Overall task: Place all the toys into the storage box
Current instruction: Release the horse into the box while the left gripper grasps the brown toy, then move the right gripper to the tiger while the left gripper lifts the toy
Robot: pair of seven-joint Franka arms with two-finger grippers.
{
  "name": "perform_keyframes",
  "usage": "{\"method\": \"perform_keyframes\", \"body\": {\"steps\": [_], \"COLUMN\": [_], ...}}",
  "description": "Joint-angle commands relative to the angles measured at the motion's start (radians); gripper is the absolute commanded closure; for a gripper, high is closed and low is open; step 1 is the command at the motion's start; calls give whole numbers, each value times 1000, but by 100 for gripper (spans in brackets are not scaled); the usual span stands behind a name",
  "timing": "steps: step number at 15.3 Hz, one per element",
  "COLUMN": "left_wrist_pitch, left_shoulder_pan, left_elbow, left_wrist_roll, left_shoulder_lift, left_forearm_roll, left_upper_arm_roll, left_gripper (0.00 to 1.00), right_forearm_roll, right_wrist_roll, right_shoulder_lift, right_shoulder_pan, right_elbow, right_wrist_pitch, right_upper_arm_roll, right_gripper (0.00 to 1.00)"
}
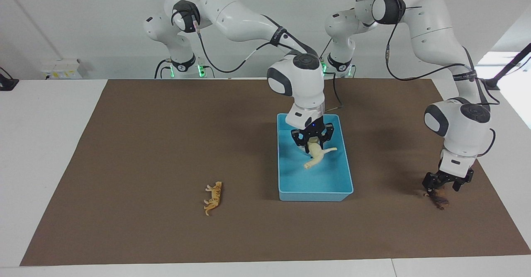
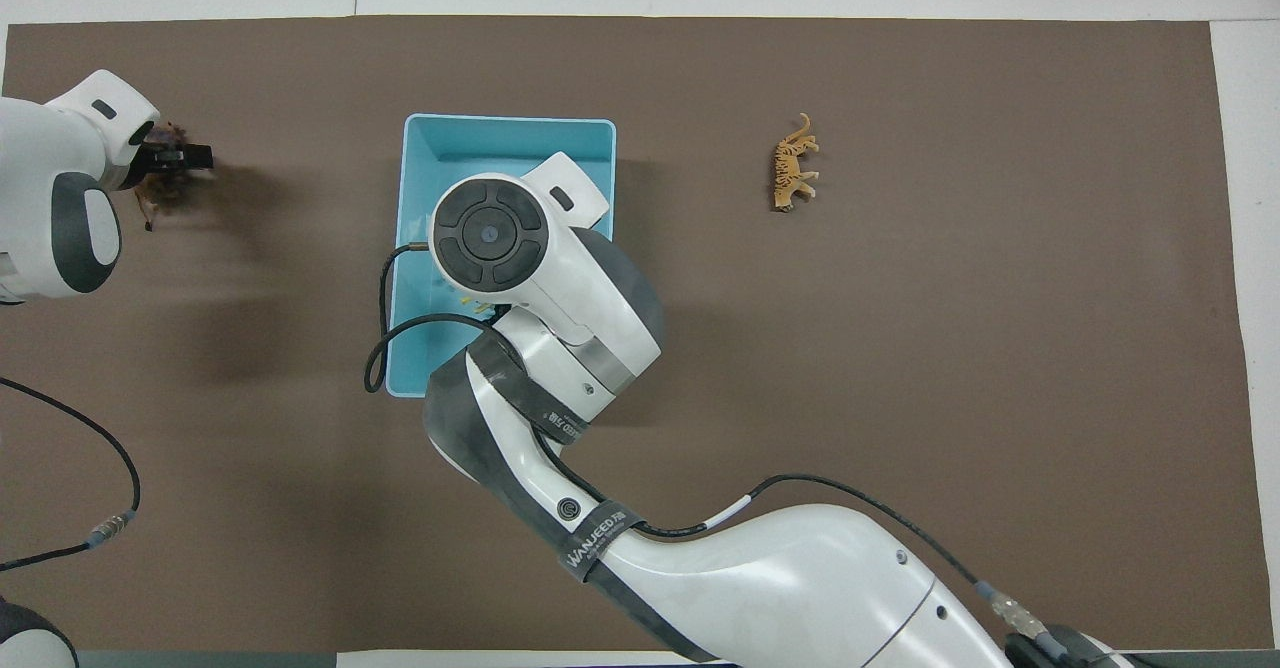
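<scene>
The horse [image 1: 317,154] hangs head down inside the outline of the blue box [image 1: 347,173], just under the right gripper [image 1: 312,141], and it seems not yet to lie on the bottom. The right gripper stands low over the middle of the box. Its fingers look spread, but I cannot tell whether they touch the horse or have already let it go. The panda is not visible in either view; the arm probably hides it.

To do this step well, I think the right arm should first wait until the horse really rests on the floor of the box. Then it should rise straight up, so that the fingers do not catch the horse's legs or pull it over the low wall.

The tiger [image 1: 213,198] lies on the brown mat [image 1: 145,144] toward the right arm's end of the table, well apart from the box; it is the natural next toy for this arm.

At the left arm's end, the left gripper [image 1: 444,184] is low over the lion [image 1: 439,200], its fingers open around it and not closed. It should centre well before closing, because the toy is small.
</scene>
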Motion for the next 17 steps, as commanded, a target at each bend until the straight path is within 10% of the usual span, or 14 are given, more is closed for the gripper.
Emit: {"method": "perform_keyframes", "body": {"steps": [1, 2, 4, 7, 13, 17], "left_wrist_pitch": [12, 9, -1, -11, -132, -322], "left_shoulder_pan": [-5, -8, -20, -20, -22, -23], "left_elbow": [36, 36, 39, 38, 122, 231], "left_wrist_roll": [-2, -5, -10, -33, -65, -92], "left_shoulder_lift": [26, 26, 26, 26, 40, 34], "left_forearm_roll": [24, 18, -17, -63, -65, -66], "left_upper_arm_roll": [8, 8, 8, 9, 8, -1], "left_gripper": [0, 8, 62, 97, 100, 100], "right_forearm_roll": [-14, -15, -18, -7, -13, -15], "right_wrist_roll": [-30, -73, -200, -284, -341, -376], "right_shoulder_lift": [-64, -72, -88, -99, -210, -174], "right_shoulder_pan": [-81, -115, -204, -300, -357, -373], "right_elbow": [0, 0, -5, -76, -472, -502], "right_wrist_pitch": [-49, -58, -104, -80, 176, 253], "right_upper_arm_roll": [-32, -33, -35, -35, -38, -38], "right_gripper": [0, 0, 0, 0, 0, 0]}}
